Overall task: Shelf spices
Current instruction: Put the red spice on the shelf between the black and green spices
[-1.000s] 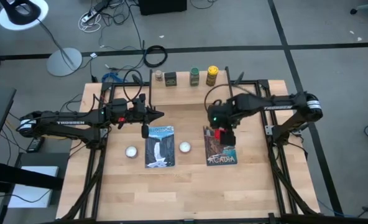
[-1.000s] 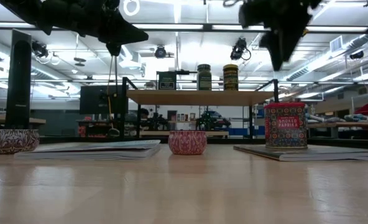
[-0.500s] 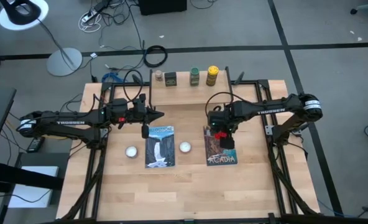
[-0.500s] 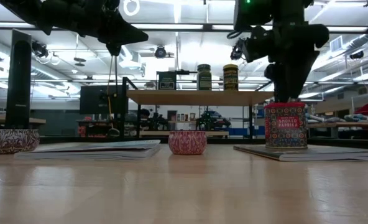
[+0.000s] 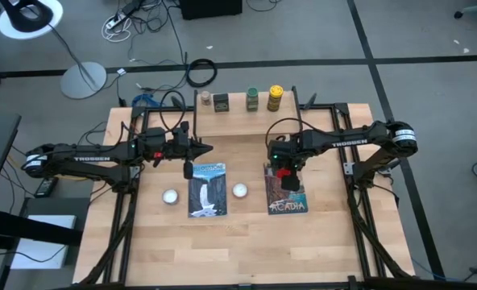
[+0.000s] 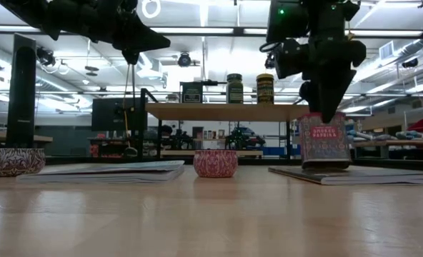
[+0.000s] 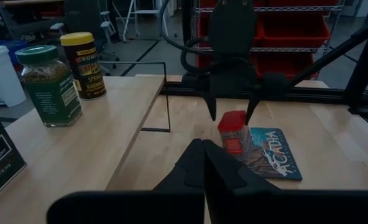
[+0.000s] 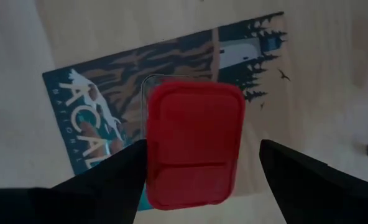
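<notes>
The red boxy tin (image 6: 324,140) is displaying "SMOKED PAPRIKA"; the picture book (image 7: 272,154) beneath it is showing "ACADIA"; each arm is bearing "TROSSEN".

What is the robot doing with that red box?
The robot is putting spices on the shelf. Its right gripper is down over the red tin, fingers open on either side of the lid, not squeezing it yet. The tin looks tilted on a picture book. The green jar, the yellow-capped jar and a dark square tin already stand on the shelf. The left gripper waits shut above the table.
</notes>
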